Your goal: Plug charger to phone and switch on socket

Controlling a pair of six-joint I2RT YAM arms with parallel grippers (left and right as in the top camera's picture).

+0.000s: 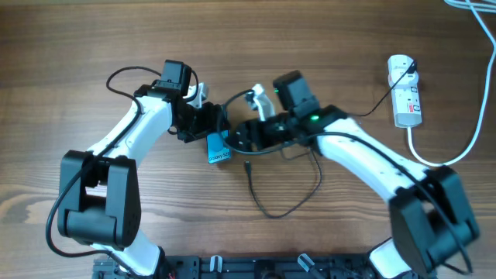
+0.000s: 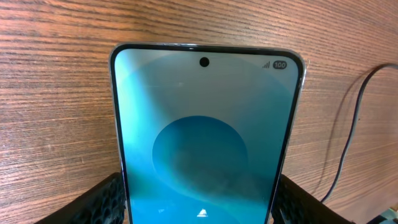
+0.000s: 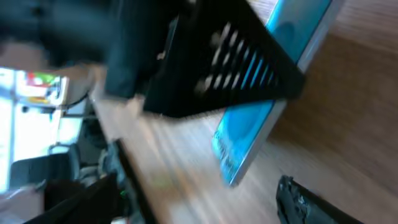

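While the left gripper [image 2: 199, 208] clamps the phone [image 2: 205, 124], plugging is in hand; the right gripper is open and empty. Next, the right gripper must grasp the phone.

Overhead we've got even, bright light and soft shadows on the worktop [image 1: 70, 39]. Left wrist view is crisp, a pale sheen across the phone [image 2: 205, 137] screen. Right wrist view smears badly, washed-out at far left.
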